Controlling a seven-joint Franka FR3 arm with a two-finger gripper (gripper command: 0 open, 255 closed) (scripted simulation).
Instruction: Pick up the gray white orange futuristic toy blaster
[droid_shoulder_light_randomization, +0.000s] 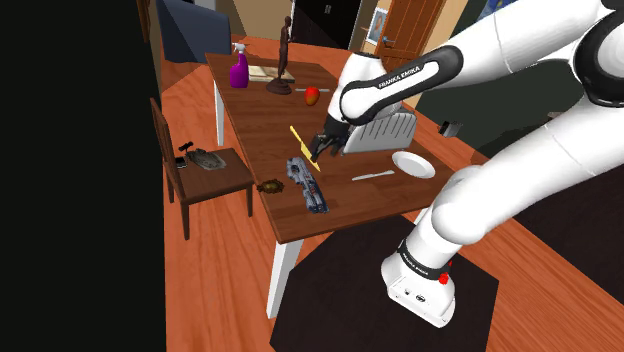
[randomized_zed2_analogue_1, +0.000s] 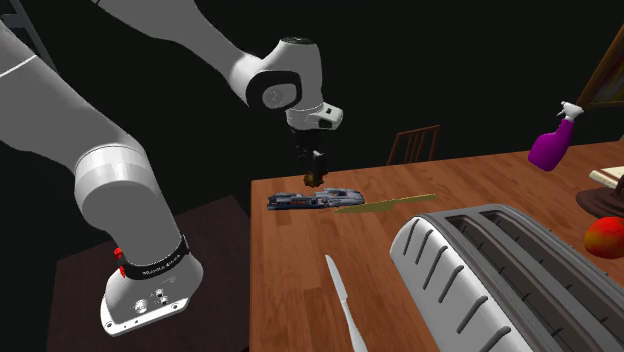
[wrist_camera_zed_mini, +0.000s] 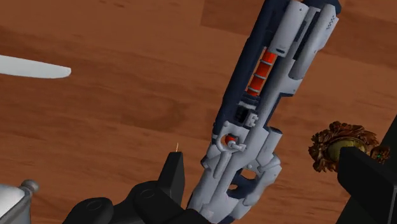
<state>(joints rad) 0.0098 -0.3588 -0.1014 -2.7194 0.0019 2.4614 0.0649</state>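
Blaster (wrist_camera_zed_mini: 254, 121) lies flat on the wooden table (droid_shoulder_light_randomization: 372, 206), near its edge. The gripper (wrist_camera_zed_mini: 264, 160) hovers just above it, fingers spread wide on either side, touching nothing. No grasp yet: the descent, squeeze and lift are all left to do.

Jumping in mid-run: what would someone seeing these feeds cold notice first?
First, the big white arm reaching over the wooden table, its black gripper open above the grey, blue and orange toy blaster, which lies near the table edge closest to the stand. Next, the grey toaster looming in the second exterior view's lower right, and the purple spray bottle at the table's far end.
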